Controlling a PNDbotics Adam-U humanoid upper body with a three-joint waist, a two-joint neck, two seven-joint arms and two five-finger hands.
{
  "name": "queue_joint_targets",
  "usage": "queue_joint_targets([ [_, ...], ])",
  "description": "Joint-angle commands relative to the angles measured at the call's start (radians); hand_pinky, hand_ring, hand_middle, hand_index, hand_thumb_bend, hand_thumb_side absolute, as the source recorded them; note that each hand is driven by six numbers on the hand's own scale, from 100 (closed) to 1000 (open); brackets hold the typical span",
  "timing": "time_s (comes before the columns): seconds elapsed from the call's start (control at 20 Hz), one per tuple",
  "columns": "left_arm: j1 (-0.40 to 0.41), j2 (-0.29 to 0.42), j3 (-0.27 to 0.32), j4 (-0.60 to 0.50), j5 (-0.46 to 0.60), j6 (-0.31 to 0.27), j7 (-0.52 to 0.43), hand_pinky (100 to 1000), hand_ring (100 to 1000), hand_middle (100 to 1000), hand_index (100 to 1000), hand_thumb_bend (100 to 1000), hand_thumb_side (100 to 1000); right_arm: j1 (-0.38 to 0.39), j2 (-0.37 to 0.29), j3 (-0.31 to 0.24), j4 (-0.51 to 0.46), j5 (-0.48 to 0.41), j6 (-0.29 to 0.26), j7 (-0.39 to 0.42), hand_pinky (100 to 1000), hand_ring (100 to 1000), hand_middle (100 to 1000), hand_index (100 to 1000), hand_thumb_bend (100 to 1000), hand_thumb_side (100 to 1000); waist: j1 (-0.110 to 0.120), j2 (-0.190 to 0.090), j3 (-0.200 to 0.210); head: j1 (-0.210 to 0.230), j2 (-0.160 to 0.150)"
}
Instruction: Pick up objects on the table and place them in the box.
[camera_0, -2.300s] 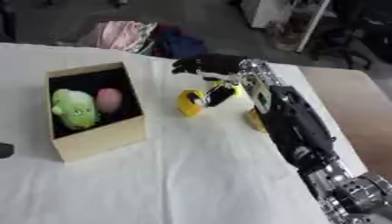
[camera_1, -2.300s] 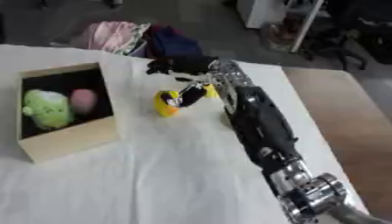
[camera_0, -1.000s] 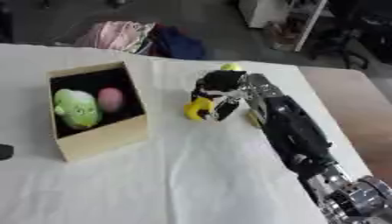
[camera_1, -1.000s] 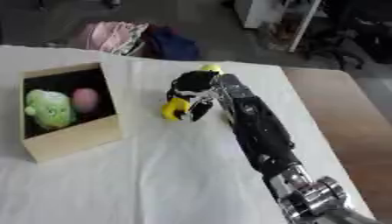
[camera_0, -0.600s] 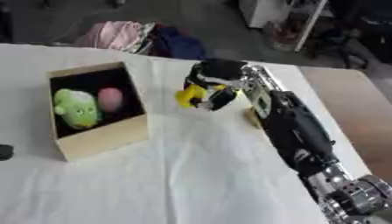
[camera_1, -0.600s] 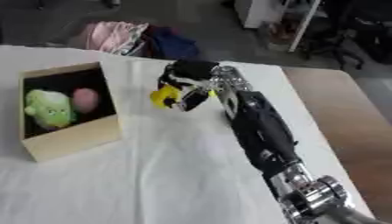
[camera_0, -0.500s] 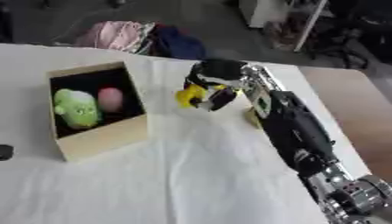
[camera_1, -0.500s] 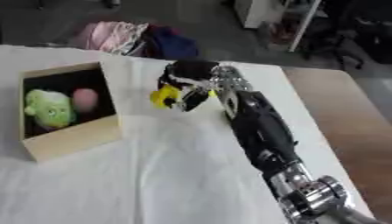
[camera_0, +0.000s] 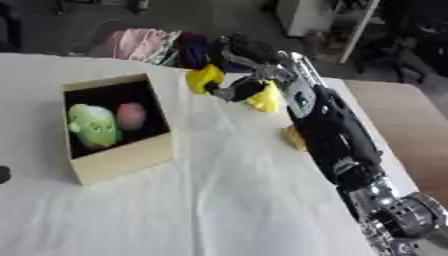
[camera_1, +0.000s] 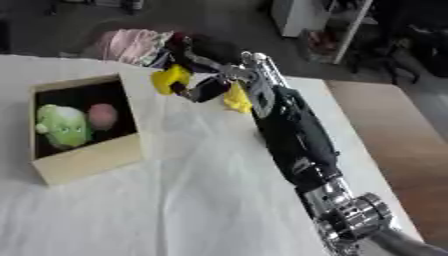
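right hand is curled round a yellow toy, holding it up off the white tablecloth, just right of the cardboard box. green plush and pink ball sit inside the box.

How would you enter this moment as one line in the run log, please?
right hand: shut on yellow toy, lifted off the table | box: holds green toy, pink object | left hand: not in view
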Motion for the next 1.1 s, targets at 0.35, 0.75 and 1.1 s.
queue_joint_targets([
  [0.35, -0.024, 0.005, 0.012, -0.02, 0.029, 0.0, 0.031, 732, 718, 625, 719, 100, 619, -0.026, 0.063, 0.015, 0.036, 0.154, 0.041, -0.092, 490, 484, 348, 503, 100, 176, 0.012, -0.036, 0.023, -0.021, -0.019],
  [0.75, -0.026, 0.005, 0.01, -0.02, 0.027, 0.003, 0.035, 738, 710, 603, 719, 100, 618, -0.023, 0.092, 0.04, 0.038, 0.209, 0.036, -0.197, 553, 569, 547, 746, 100, 176, 0.008, -0.032, 0.026, -0.022, -0.016],
  [1.1, -0.024, 0.005, 0.01, -0.02, 0.02, 0.007, 0.03, 740, 689, 578, 720, 100, 615, -0.014, 0.09, 0.066, 0.035, 0.214, -0.039, -0.192, 635, 690, 827, 960, 100, 176, 0.007, -0.031, 0.023, -0.019, -0.019],
])
